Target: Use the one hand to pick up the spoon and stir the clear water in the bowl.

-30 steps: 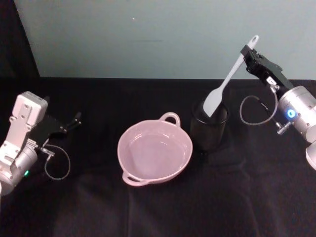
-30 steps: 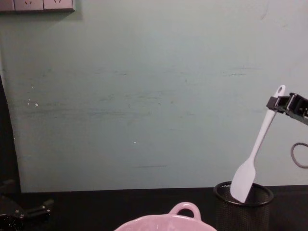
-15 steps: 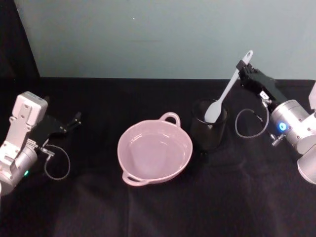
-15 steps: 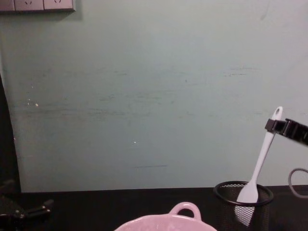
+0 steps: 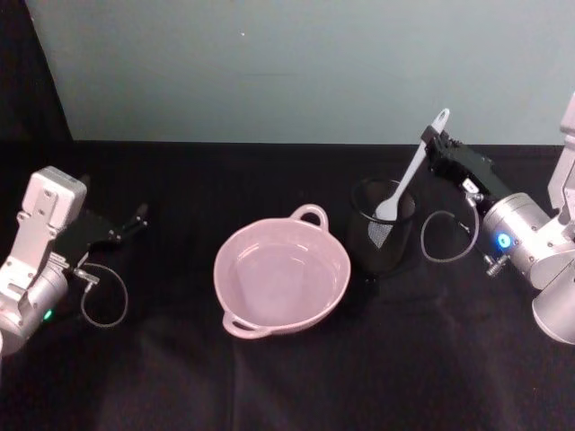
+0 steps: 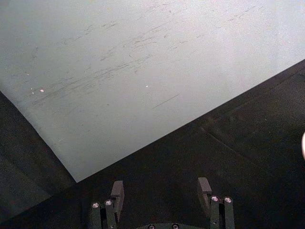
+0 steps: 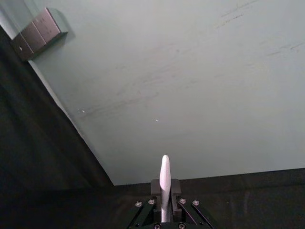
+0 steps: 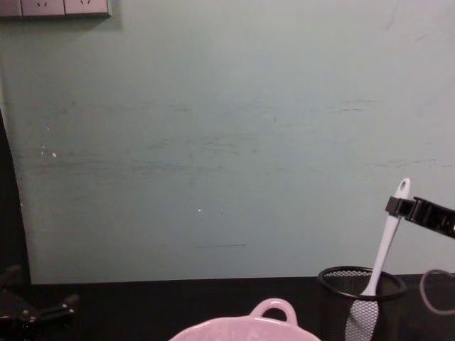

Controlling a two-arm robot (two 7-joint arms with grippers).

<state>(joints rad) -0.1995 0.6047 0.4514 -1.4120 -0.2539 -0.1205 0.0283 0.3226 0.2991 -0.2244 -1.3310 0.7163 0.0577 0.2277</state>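
Fingers of the right hand are pinched shut on the spoon, gripping high on the handle just under the holed tip, with the handle standing up between the two pads in the right wrist view. And it is going down, not up: a second ago the scoop hung above the rim of the black mesh cup; now it sits deep inside, pale through the mesh in the chest view, with the handle leaning back toward the gripper. That reads as the spoon being returned to its holder, so the stirring looks finished rather than about to start, though the water gives no sure sign either way.

Nearest the robot, the pink bowl sits on the tabletop just left of the cup, close but apart, its water clear. Over on the left, the left hand stays parked low near the edge, fingers spread apart and holding nothing.

Black cloth covers the tabletop. Behind it rises a pale green wall, scuffed, with wall sockets at the top.
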